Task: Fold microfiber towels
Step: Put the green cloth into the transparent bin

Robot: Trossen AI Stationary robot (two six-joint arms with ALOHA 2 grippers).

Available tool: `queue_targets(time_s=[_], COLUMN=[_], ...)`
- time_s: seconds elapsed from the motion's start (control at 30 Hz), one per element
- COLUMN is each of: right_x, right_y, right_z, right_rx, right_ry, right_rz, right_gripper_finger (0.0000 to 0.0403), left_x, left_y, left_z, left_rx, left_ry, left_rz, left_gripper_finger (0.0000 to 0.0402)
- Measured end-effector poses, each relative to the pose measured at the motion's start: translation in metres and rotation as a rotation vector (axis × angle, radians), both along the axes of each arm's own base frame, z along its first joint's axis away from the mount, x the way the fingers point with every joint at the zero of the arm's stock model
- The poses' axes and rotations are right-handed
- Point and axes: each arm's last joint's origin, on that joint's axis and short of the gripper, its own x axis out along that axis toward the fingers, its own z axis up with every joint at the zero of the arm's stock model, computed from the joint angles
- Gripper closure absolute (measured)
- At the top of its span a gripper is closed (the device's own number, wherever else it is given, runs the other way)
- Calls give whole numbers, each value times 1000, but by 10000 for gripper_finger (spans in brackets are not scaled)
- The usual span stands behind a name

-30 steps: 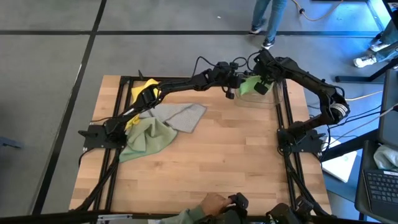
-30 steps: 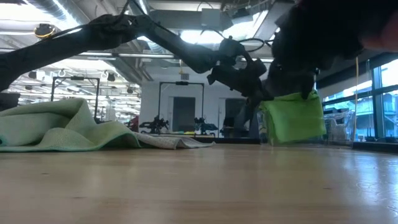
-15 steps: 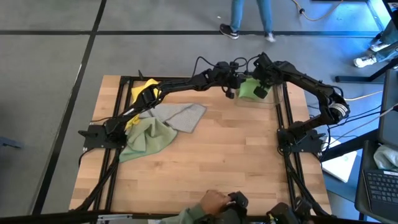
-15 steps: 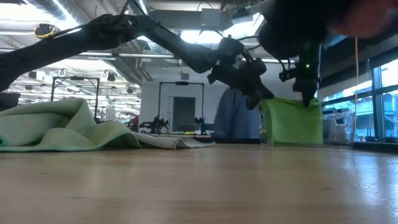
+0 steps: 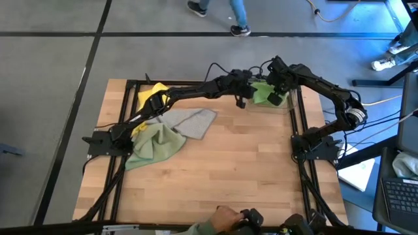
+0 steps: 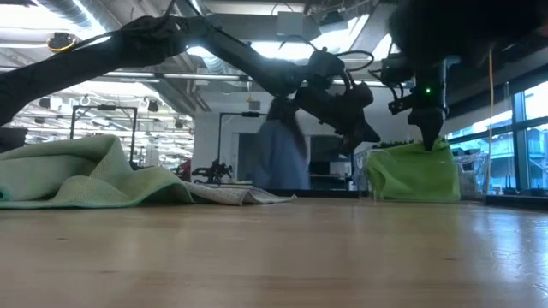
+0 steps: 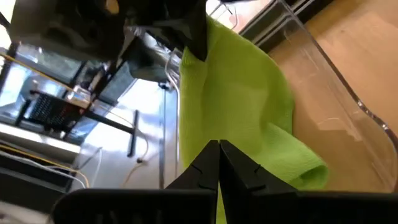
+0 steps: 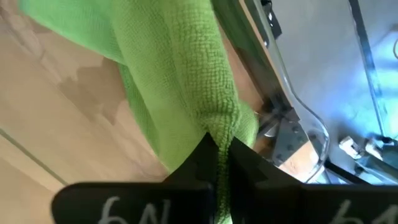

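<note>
Clear bin (image 7: 348, 93) walls around green towel (image 5: 263, 93)

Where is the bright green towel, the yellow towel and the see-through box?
bright green towel (image 6: 413, 174), low view, middle of its front face.
yellow towel (image 5: 155, 90), high view, its exposed top corner.
clear plastic bin (image 7: 333, 73), left wrist view, its curved wall.

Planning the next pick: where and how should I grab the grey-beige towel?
Take the grey-beige towel by its free corner nearest the table's middle, coming straight down. It lies flat there, while its other side tucks under the pale olive-green towel.
</note>
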Motion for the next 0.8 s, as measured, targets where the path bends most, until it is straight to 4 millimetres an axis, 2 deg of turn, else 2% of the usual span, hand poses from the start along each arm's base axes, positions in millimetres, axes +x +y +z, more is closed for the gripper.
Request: queue_targets(time_s=[0.2,0.37,0.6,0.8], right_x=[0,0,1,3], right_y=[0,0,-2,-3], right_z=[0,0,1,1], right_rx=[-7,-7,-21,-31], right_ry=[12,13,8,-15], right_rz=[7,9,26,36], right_gripper_finger=[386,386,386,386], left_x=[3,-2,-16,-21], left_y=[-1,13,38,42], left_z=[8,11,5,6], left_rx=[44,38,-228,-413], left_ry=[-75,-118,-131,-159], left_rz=[16,25,-2,-144], left_gripper_finger=[399,373,332,317])
